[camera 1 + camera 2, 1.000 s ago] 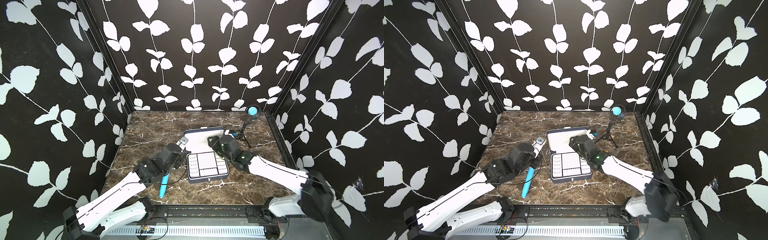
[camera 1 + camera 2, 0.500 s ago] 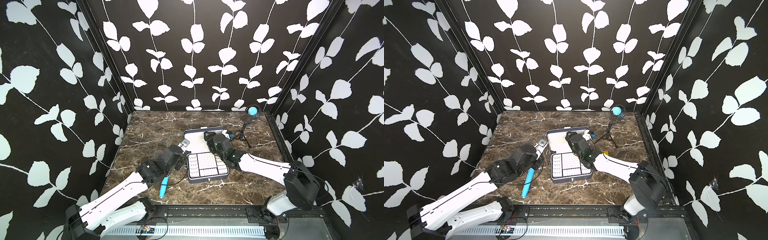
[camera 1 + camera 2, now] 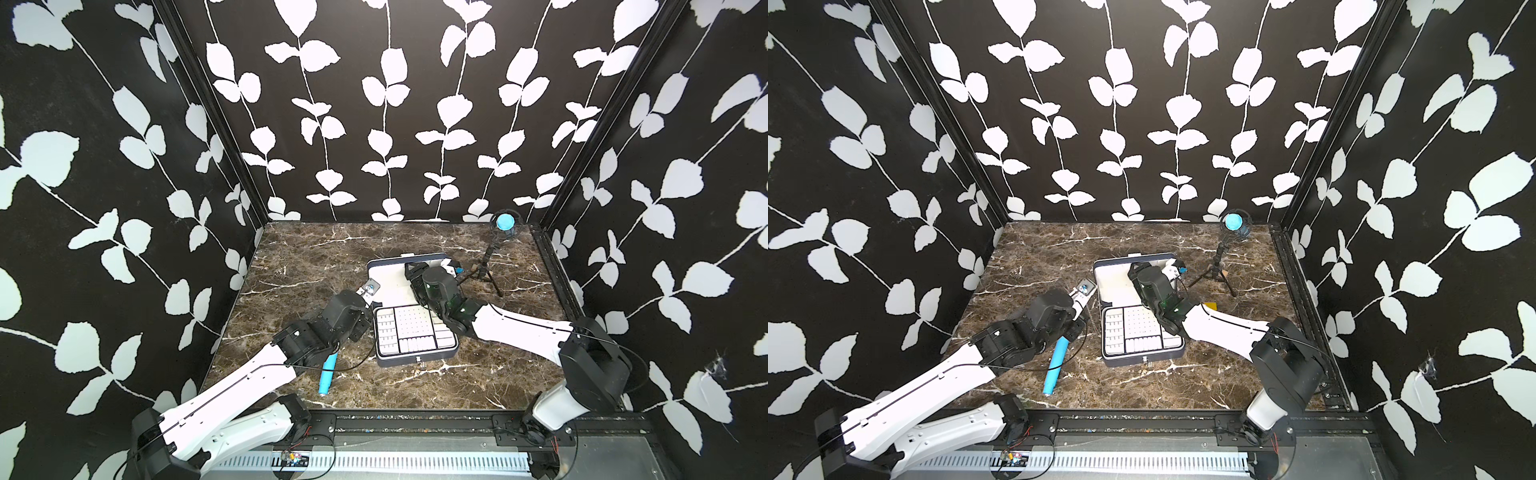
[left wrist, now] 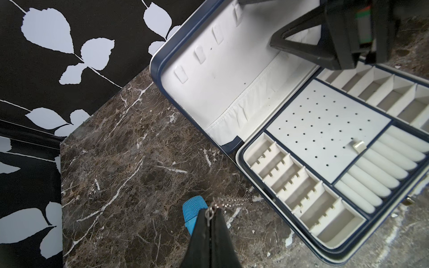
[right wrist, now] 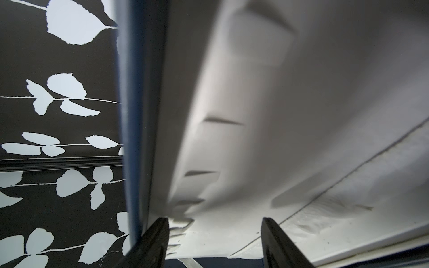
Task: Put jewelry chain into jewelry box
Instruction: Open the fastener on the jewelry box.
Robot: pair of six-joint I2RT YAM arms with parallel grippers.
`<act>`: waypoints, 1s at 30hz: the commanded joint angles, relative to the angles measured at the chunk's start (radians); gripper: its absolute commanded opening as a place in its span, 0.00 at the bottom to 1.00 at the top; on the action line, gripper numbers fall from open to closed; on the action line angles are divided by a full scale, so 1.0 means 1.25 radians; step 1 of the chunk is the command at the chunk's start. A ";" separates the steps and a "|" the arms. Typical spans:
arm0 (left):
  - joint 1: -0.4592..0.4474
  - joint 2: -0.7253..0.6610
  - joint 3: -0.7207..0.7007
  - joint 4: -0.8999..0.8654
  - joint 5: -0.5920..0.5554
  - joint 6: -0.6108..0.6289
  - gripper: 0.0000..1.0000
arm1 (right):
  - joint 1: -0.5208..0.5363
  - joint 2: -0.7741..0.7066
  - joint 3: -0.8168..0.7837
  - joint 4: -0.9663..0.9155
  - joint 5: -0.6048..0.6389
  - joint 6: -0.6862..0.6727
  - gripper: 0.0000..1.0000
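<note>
The jewelry box [image 3: 415, 360] lies open mid-table, navy outside, with a white compartment tray and its lid [image 3: 388, 276] leaning back; it shows in both top views [image 3: 1144, 358]. My left gripper [image 4: 211, 212] is shut on one end of the jewelry chain [image 4: 232, 201], just off the box's left side. The chain's free part trails over the marble toward the box wall [image 4: 267, 195]. My right gripper [image 5: 214, 241] is open, its fingers [image 4: 299, 41] close against the lid's white lining [image 5: 301, 116], nothing between them.
A blue cylinder with a mesh tip [image 3: 326, 374] lies under my left arm [image 3: 332, 320], right beside the shut fingers [image 4: 193, 213]. A small fan on a tripod [image 3: 505, 222] stands at the back right. A yellow block [image 3: 1210, 306] peeks out behind my right arm.
My right gripper has shifted left, onto the inside of the lid, and its arm has swung in. The left arm and the chain have hardly moved.
</note>
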 commanded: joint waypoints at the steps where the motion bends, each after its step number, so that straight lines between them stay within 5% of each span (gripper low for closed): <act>1: 0.003 -0.015 -0.008 0.020 0.008 0.007 0.01 | 0.007 0.023 0.024 0.058 -0.002 0.003 0.65; 30: 0.003 -0.019 -0.014 0.023 0.012 0.010 0.01 | 0.017 0.055 -0.017 0.194 0.015 0.049 0.65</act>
